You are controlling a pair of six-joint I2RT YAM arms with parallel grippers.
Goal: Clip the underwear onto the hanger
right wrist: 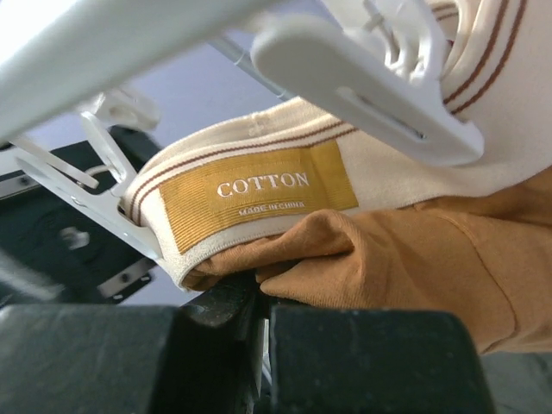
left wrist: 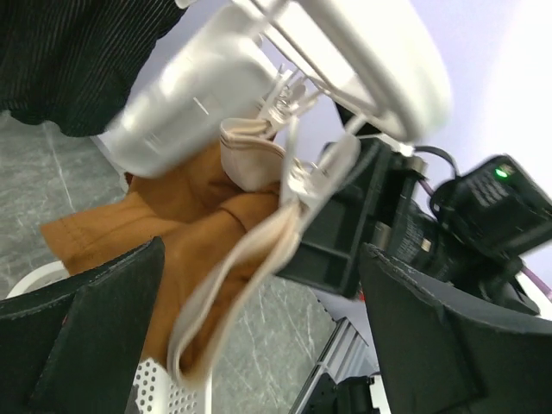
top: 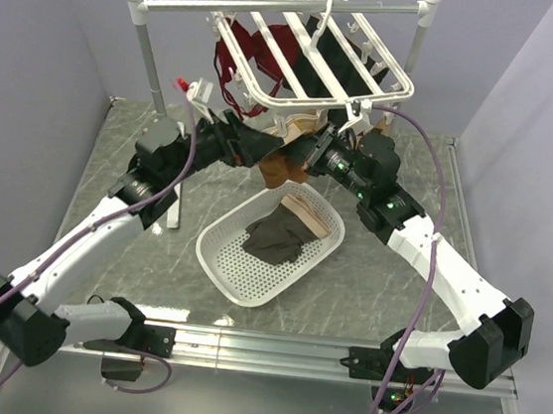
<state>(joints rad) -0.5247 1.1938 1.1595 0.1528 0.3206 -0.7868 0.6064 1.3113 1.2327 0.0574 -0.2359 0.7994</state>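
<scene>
From above, we see both arms reaching in under the hanger (top: 314, 99), which hangs from its hook on a rail over the table, so its clips dangle at working height. The underwear (top: 279, 170) is bunched just below the frame's near edge, between the left gripper (top: 261, 151) and the right gripper (top: 309, 157); the grippers' state is too small to read here. A white basket (top: 218, 260) sits beneath them with a dark garment (top: 278, 237) in it, where it would catch anything dropped. In the left wrist view, we find our two black fingers (left wrist: 95, 328) spread wide with nothing between them. Ahead, the pale waistband (left wrist: 259, 155) runs up into a small clip (left wrist: 293, 177) under the frame, and the rust-brown cloth hangs loose from it; we judge the clip has it. In the right wrist view, the fingers are pressed together along the bottom edge, pinching a fold of the brown cloth right under the yellow label (right wrist: 259, 194). That hold seems meant to keep the waistband lifted against the clips.
</scene>
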